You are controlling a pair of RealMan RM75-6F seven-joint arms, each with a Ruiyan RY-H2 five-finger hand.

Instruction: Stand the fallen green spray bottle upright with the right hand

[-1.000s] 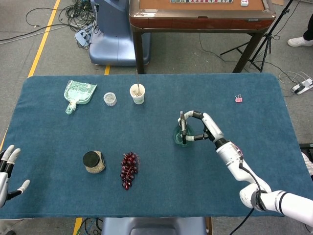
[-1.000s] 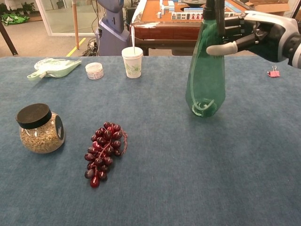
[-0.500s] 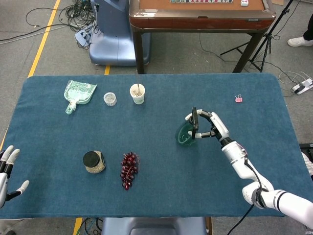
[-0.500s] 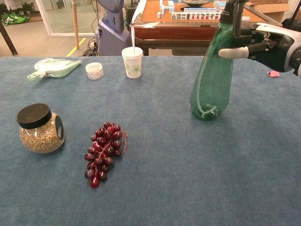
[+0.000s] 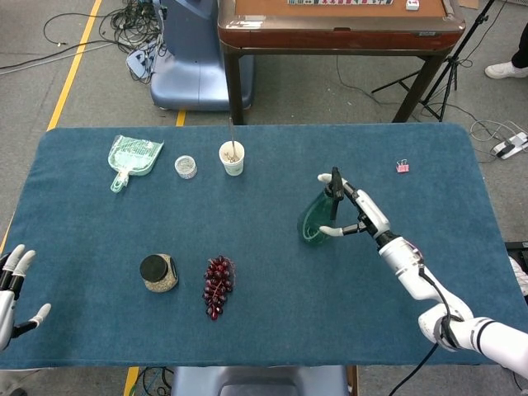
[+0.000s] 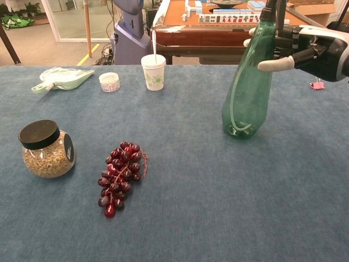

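The green spray bottle stands with its base on the blue table, leaning a little to the right, clearest in the chest view. My right hand is open around it near the neck: in the chest view that hand has its thumb across the front of the bottle and its fingers behind it. The black spray head sticks up above the hand. My left hand hangs off the table's near left corner, fingers spread, holding nothing.
A paper cup, a small lidded tub and a green dustpan stand at the back left. A grain jar and red grapes lie front left. A pink clip sits at the far right.
The bottle has shifted slightly right and settled with its base on the table, now leaning right. The right hand moved right with it and its fingers have loosened somewhat.
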